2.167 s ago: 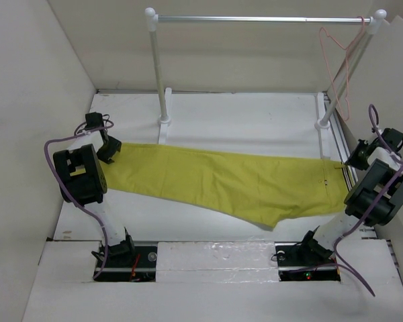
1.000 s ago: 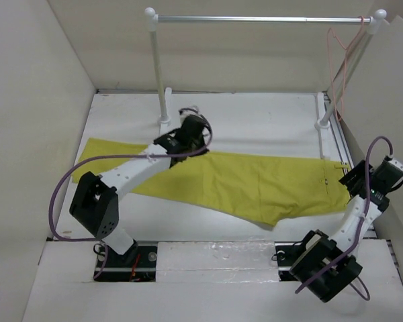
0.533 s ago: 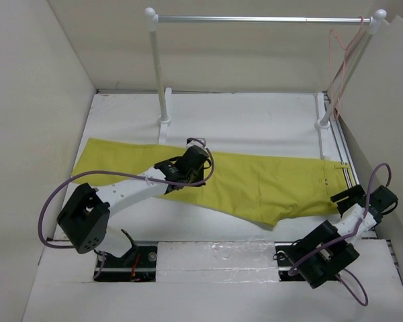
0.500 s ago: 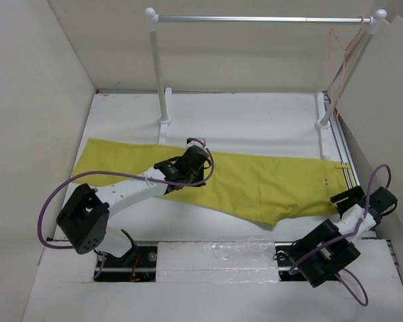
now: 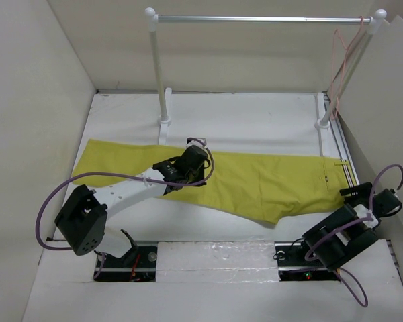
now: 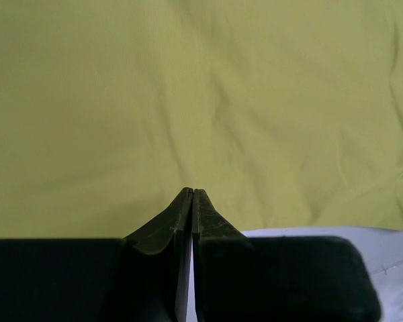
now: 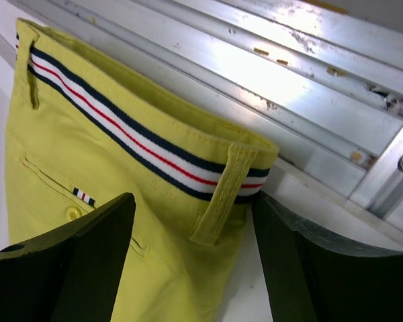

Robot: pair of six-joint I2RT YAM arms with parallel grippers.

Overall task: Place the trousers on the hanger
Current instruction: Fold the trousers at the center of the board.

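A: Status on the hanging job?

B: Early. The trousers (image 5: 255,184) lie flat across the middle of the table (image 5: 242,114), legs toward the left edge, waistband (image 7: 141,144) at the right edge. 0 lifted.

A: Hanger?

B: The hanger (image 5: 342,60) hangs by its hook at the right end of the rail (image 5: 255,19), above the far right corner. Well apart from the cloth, and neither arm is near it.

A: Grippers?

B: 2 different states. The left gripper (image 6: 191,194) is clenched, tips held above the leg cloth about mid-table. I see no fold between the fingers, so I cannot tell if it has pinched any fabric. The right gripper (image 7: 191,201) has its jaws spread wide, straddling a belt loop (image 7: 221,194) on the waistband, grasping nothing.

A: So what's left?

B: By my read, nearly all of it: close on the waistband, raise the garment, get the hanger off the rail or bring the cloth to it, then feed the legs through the loop and drape. Only the approach looks done.
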